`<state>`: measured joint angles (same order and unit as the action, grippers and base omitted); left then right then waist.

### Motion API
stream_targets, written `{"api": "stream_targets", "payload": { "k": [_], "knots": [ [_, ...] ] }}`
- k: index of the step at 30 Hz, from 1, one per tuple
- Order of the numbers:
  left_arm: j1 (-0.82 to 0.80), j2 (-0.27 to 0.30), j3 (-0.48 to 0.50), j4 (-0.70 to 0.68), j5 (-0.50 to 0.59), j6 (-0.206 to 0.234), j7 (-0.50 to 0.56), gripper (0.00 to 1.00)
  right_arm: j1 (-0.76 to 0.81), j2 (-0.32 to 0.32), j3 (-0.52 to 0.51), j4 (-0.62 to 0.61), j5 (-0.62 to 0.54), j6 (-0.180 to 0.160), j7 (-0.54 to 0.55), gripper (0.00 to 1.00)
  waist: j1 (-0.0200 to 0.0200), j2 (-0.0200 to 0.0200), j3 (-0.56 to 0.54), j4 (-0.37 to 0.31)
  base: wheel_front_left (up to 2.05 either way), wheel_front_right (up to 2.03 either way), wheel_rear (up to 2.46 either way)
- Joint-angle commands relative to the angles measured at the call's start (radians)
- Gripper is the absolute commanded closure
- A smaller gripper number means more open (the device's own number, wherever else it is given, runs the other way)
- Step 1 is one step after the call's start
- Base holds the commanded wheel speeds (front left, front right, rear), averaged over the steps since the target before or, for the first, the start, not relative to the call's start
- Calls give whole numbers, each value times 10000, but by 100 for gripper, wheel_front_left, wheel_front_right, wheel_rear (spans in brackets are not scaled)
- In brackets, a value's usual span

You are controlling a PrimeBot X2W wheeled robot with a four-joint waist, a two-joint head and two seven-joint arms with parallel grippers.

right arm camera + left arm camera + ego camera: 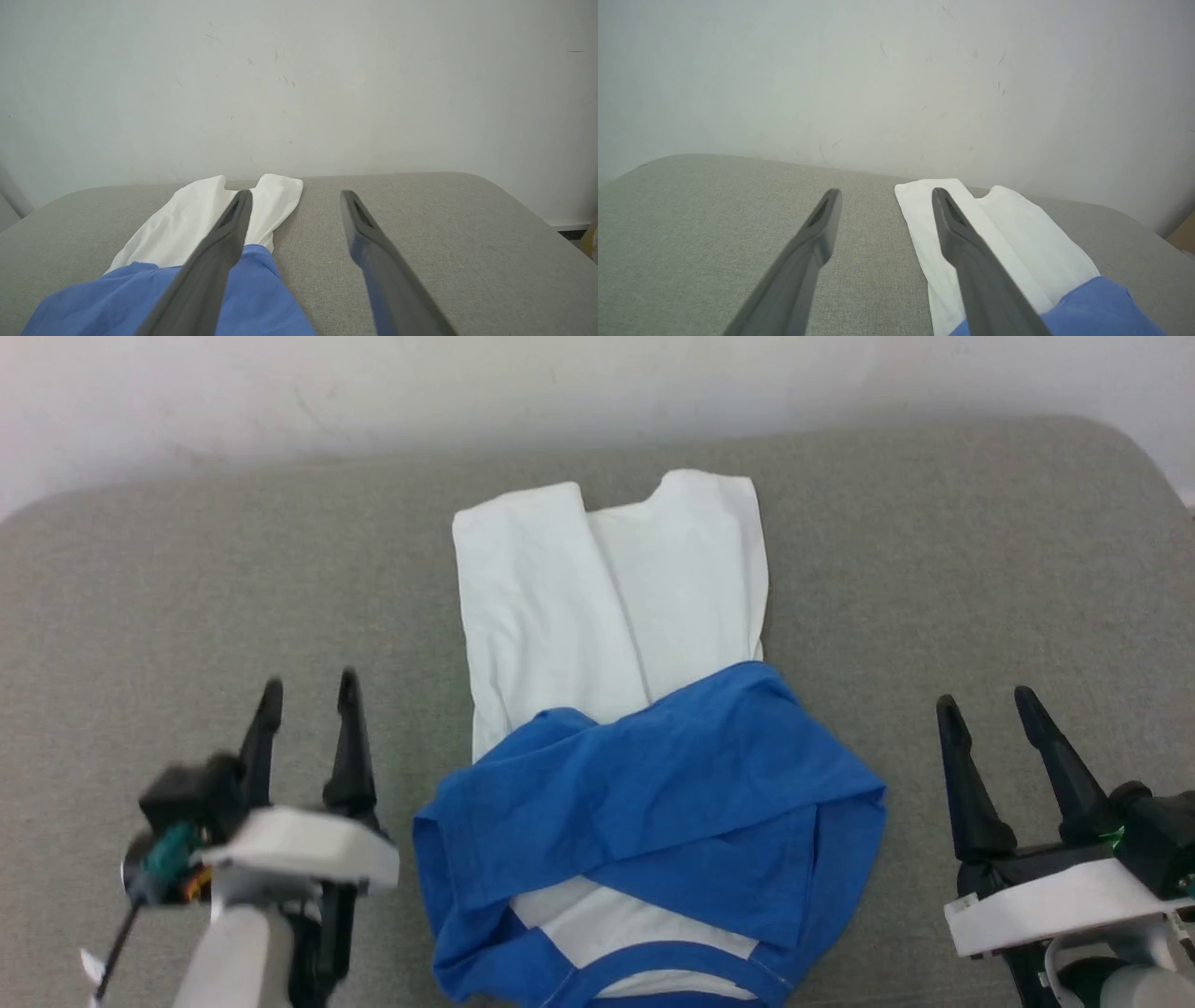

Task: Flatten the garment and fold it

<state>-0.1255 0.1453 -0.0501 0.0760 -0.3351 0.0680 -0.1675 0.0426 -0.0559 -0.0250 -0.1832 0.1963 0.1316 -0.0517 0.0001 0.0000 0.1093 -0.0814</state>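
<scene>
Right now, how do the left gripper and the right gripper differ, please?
The left gripper points nearly straight up the head view; the right gripper leans toward the garment. The left gripper sits left of the garment, the right gripper right of it. Both are open and empty.

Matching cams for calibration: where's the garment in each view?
Head view: garment centre, white end far, blue sleeves near the bottom edge.
Left wrist view: garment lower right, partly behind one finger.
Right wrist view: garment lower left, partly behind one finger.
Shared landmark: the notched white end by the wall.
</scene>
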Motion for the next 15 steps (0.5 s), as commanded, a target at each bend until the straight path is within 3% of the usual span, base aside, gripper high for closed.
{"api": "stream_targets", "payload": {
  "k": [1, 9, 15],
  "knots": [
    [-332, 93, -34, 73, -56, -104, 53, 0, -82, 35, 14, -75, 65, -9, 14, 0, -1, 0, 423, -213, 0, 0, 0],
    [-3907, 635, -522, 1264, 0, -847, 1211, 0, -813, 53, 47, -192, 302, -9, -208, 0, -1, 0, 1865, -562, 0, 0, 0],
    [-7117, 1030, -1042, 2745, -64, -1485, 2948, 0, -1508, 55, 249, -80, 527, -9, -518, 0, -1, 0, 3072, -1042, 0, 0, 0]
  ]
}}
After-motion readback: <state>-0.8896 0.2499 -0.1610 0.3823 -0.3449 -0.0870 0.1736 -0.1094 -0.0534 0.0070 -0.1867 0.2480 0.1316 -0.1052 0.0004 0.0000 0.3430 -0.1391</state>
